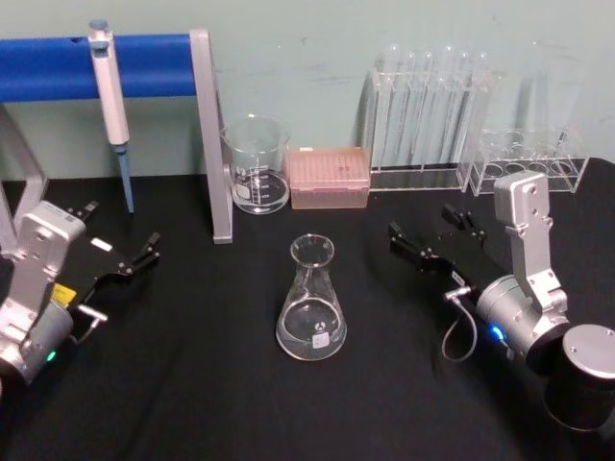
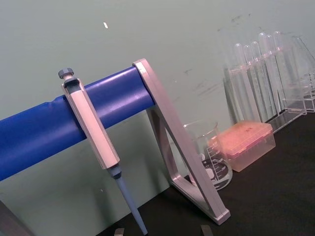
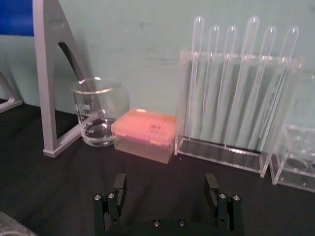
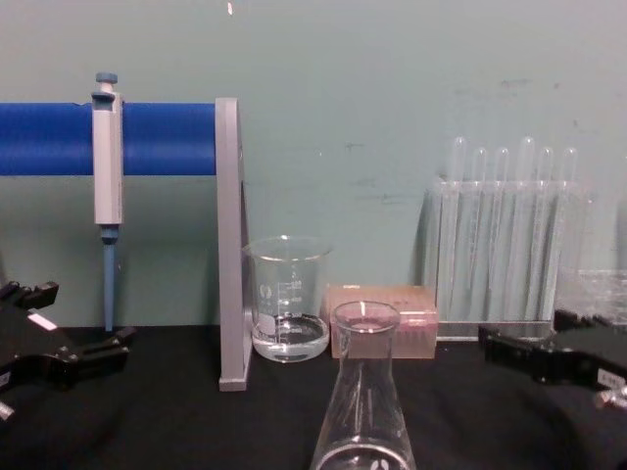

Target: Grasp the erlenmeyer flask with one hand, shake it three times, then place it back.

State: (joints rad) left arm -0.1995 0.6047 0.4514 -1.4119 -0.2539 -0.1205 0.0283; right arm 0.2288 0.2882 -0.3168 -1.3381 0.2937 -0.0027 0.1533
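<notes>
- Nothing's grabbed yet, so I'd say we're at step one, the reach. The flask [image 1: 311,305] stands upright on the black table [image 1: 192,384], mid-front, between both arms and touching neither.
- It's clear glass, narrow neck, wide round base, some clear liquid inside.
- Right gripper [image 1: 430,233] sits just right of it, jaws spread apart. Left gripper [image 1: 120,245] is parked farther off on the left, jaws open too.
- Next move probably: right gripper swings in around the neck and closes gently.
- Behind: beaker [image 1: 257,164], pink tip box [image 1: 329,177], tube rack [image 1: 430,115].
</notes>
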